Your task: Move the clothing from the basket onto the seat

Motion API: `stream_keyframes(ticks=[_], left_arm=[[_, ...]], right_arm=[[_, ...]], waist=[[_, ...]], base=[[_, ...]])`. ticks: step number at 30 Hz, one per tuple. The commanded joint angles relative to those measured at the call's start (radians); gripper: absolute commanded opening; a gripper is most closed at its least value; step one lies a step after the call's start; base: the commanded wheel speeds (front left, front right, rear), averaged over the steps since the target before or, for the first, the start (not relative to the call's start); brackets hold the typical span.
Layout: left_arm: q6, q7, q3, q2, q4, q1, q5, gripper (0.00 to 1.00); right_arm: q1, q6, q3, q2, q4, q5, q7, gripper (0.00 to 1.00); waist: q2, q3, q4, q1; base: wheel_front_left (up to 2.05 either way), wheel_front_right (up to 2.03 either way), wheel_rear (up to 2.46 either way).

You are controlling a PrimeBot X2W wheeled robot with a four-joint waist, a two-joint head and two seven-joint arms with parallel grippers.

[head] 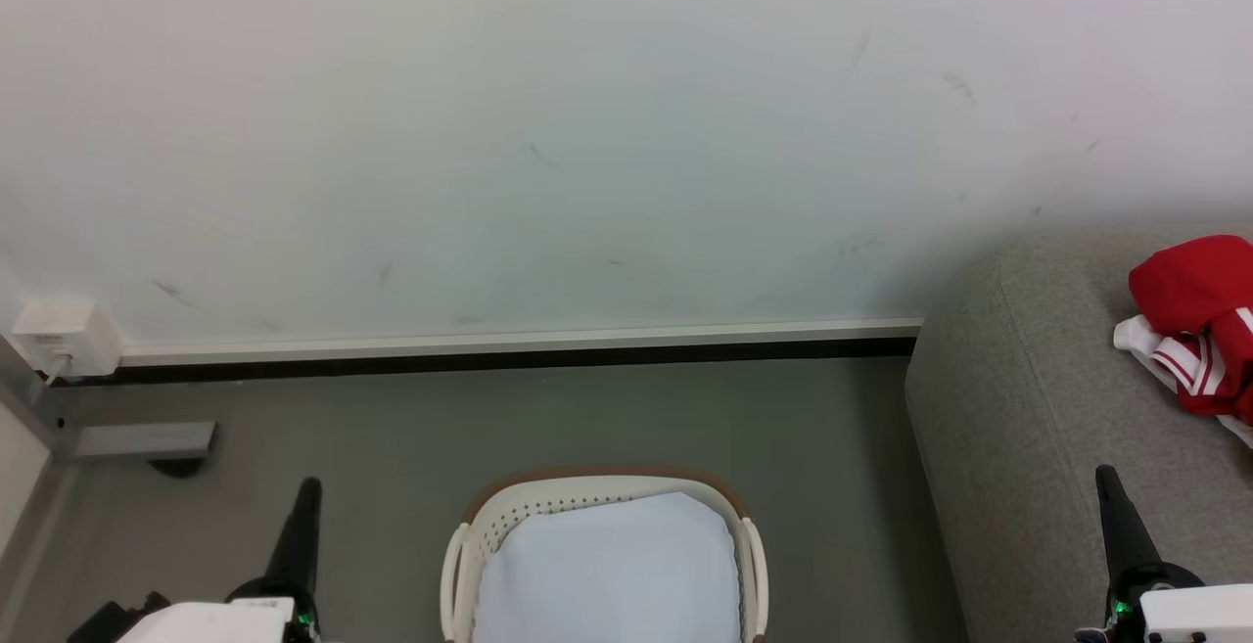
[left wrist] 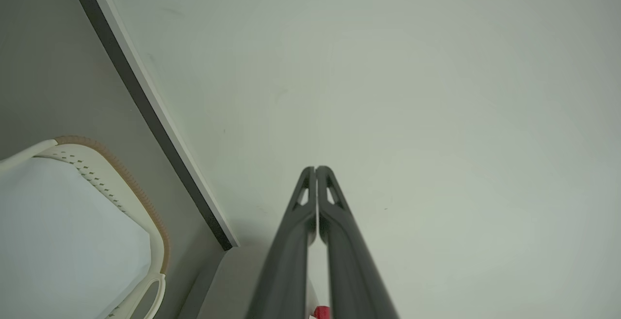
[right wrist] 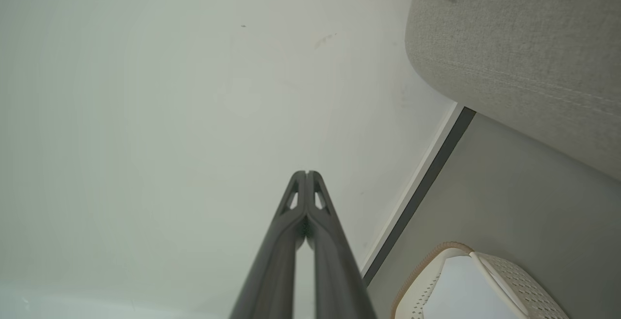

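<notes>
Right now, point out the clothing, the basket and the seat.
clothing (head: 1189, 281): head view, red top fold.
basket (head: 607, 479): head view, far rim.
seat (head: 1018, 408): head view, grey rounded end.

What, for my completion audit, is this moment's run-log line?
clothing: on seat | basket: pale sheet inside | left gripper: shut, empty | right gripper: shut, empty

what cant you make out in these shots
- Head view: the bright red-and-white clothing on the light grey fabric sofa runs off the right edge.
- Head view: the white perforated plastic basket is cut by the bottom edge; its pale sheet hides anything beneath.
</notes>
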Motion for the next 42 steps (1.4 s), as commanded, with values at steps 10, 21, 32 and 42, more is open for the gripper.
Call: stream_keyframes(ticks=[10,21,32,42], left_arm=[[-0.003,0.025,0.011,0.003,-0.011,-0.015,-0.093,0.0],[-0.003,0.045,0.015,0.001,-0.017,-0.019,-0.165,0.0],[-0.004,0.057,0.017,0.0,-0.02,-0.02,-0.209,0.0],[-0.004,0.057,0.017,0.0,-0.02,-0.02,-0.209,0.0]], right_arm=[[-0.013,-0.002,-0.024,0.004,-0.012,0.074,0.022,0.0],[-0.014,-0.002,-0.041,0.006,-0.017,0.139,0.043,0.0],[-0.015,-0.002,-0.052,0.008,-0.019,0.175,0.055,0.0],[-0.015,-0.002,-0.052,0.008,-0.019,0.174,0.056,0.0]], waist=[[0.0,0.005,-0.002,0.0],[0.0,0.011,-0.003,0.0],[0.0,0.015,-0.004,0.0],[0.0,0.015,-0.004,0.0]], base=[[0.0,0.0,0.0],[0.0,0.0,0.0],[0.0,0.0,0.0],[0.0,0.0,0.0]])
